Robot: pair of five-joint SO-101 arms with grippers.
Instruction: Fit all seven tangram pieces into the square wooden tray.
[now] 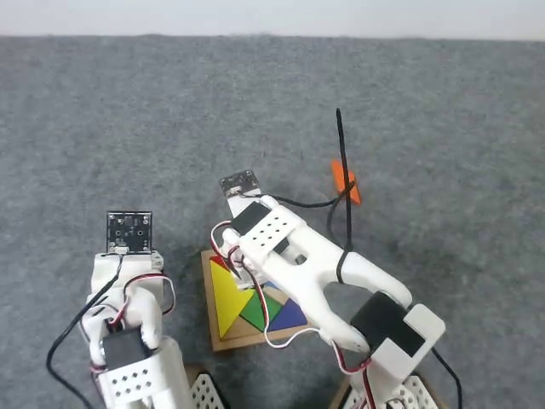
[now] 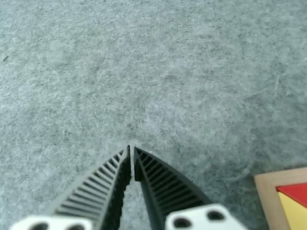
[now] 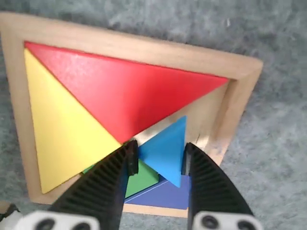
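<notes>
The square wooden tray (image 3: 242, 103) lies on grey carpet and holds a red triangle (image 3: 129, 91), a yellow triangle (image 3: 62, 129), a green piece (image 3: 141, 179) and a dark blue piece (image 3: 160, 194). My right gripper (image 3: 158, 155) is shut on a light blue triangle (image 3: 165, 146) over the bare wood gap beside the red one. In the high view the right arm (image 1: 298, 256) covers the tray (image 1: 209, 294). An orange piece (image 1: 345, 181) lies on the carpet beyond the tray. My left gripper (image 2: 132, 154) is shut and holds nothing, over carpet near a tray corner (image 2: 268, 191).
A thin black rod or cable (image 1: 341, 162) rises past the orange piece. The left arm (image 1: 128, 281) stands to the left of the tray. Open grey carpet (image 1: 170, 111) stretches across the far half of the table.
</notes>
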